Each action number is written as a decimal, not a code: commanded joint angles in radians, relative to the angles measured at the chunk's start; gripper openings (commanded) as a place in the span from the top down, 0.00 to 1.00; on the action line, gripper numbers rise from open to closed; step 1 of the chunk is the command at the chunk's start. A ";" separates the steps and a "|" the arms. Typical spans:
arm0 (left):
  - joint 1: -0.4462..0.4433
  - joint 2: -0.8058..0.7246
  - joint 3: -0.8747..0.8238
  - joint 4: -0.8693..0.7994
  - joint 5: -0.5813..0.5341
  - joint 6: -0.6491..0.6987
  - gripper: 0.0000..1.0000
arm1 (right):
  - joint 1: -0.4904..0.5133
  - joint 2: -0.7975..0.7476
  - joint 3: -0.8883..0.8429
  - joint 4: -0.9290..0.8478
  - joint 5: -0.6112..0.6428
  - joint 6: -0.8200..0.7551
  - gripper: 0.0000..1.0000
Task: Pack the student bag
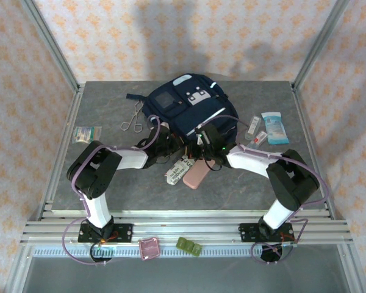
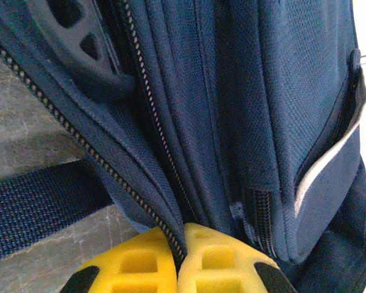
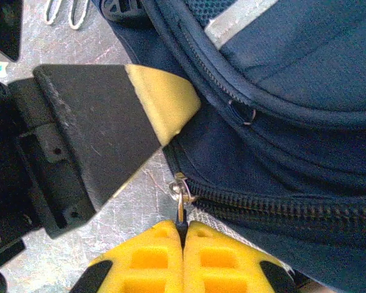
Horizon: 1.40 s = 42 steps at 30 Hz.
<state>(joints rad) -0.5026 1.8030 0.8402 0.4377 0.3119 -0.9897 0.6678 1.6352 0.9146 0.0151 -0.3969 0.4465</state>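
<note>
From above, we saw the student bag (image 1: 189, 104) lying flat on the grey desk (image 1: 110, 183), just beyond both tools and touching them at its near edge. The left tool (image 1: 169, 135) and the right tool (image 1: 202, 135) met side by side at that edge. An eyelash curler (image 1: 132, 119) lay off to the outer side of the left tool. A pink case (image 1: 195, 174) rested behind the two tools, toward the arm bases. In the left wrist view, the left tool (image 2: 178, 256) was closed, its yellow fingers (image 2: 134, 262) pressed together on the bag's zipper edge. The navy fabric of the bag (image 2: 232, 122) rose straight ahead of them. A navy strap (image 2: 36, 207) crossed the desk (image 2: 24, 134) to the tool's left. In the right wrist view, the right tool (image 3: 183, 238) was closed on the small metal zipper pull (image 3: 182, 195), which stood upright between its fingertips. The bag (image 3: 305, 122) spread ahead and to the right of it. A black and yellow finger of the left tool (image 3: 110, 122) sat ahead on the left, with its tip just beside the bag's seam.
</note>
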 commanded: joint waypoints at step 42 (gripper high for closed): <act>0.298 -0.082 0.190 -0.242 0.050 0.376 1.00 | -0.209 -0.178 0.021 -0.160 0.016 -0.170 0.50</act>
<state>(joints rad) -0.2268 1.7786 1.0080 0.1669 0.3725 -0.6525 0.4591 1.4094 0.9028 -0.1772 -0.3054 0.3328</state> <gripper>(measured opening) 0.046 0.496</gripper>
